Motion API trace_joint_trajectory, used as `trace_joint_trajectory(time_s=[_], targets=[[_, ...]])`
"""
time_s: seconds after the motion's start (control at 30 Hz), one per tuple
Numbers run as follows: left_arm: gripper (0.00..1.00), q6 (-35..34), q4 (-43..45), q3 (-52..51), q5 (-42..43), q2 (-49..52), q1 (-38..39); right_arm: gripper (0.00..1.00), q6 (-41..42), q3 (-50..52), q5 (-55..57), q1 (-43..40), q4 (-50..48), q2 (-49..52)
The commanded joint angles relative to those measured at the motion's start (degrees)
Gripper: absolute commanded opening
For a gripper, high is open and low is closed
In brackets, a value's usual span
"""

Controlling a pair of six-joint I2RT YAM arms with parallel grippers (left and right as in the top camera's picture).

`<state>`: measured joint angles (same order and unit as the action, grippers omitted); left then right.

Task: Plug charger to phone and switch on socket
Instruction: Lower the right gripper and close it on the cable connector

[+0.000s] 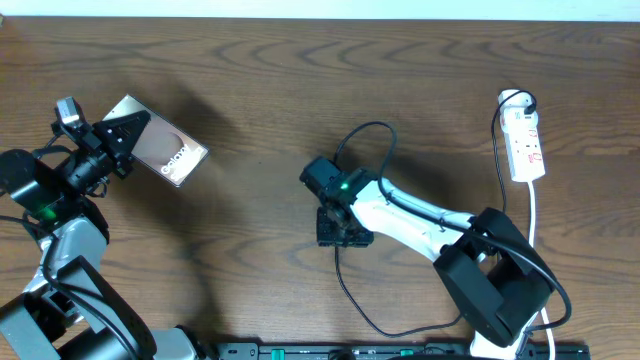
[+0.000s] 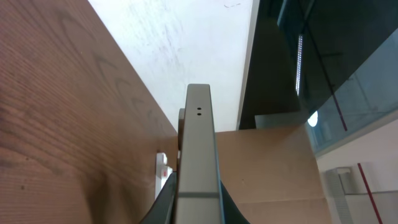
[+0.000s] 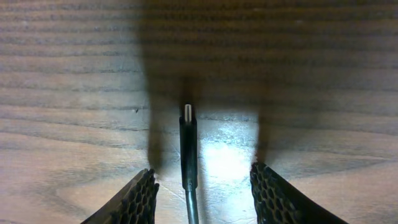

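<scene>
Fingers [image 3: 144, 194] spread, the right gripper [image 3: 204, 174] hangs over the table [image 1: 250, 80], the charger [image 3: 188, 146] lying in the gap between them with bare wood either side of its plug. Just beyond the gripper the cable arcs in a loop. Well off to its right sits the socket [image 1: 527, 140], open wood between. To its left, open wood runs to the phone [image 1: 170, 152], clamped in the left gripper [image 1: 122, 135]

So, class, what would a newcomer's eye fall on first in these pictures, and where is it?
The flat pale phone with white Galaxy lettering, clamped in the left gripper at the overhead view's upper left. Next, the thin black charger cable's plug tip lying between the right gripper's open fingers, and the narrow white power strip at the far right.
</scene>
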<state>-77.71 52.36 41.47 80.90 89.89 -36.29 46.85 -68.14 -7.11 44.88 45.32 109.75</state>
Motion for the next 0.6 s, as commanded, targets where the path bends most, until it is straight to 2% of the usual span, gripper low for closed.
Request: trace_joint_trajectory(time_s=[0.0,0.3,0.57], targets=[[0.07,0.76,0.48,0.48,1.16,-0.79,-0.11,0.49,-0.66,0.44,0.15,-1.01,-0.85,1.16],[0.07,0.76,0.48,0.48,1.18,-0.79,-0.11,0.44,-0.66,0.44,0.57,-1.7,-1.66,1.16],[0.07,0.76,0.48,0.48,1.18,-0.79,-0.11,0.34,-0.66,0.44,0.57,-1.57,-1.42,1.16]])
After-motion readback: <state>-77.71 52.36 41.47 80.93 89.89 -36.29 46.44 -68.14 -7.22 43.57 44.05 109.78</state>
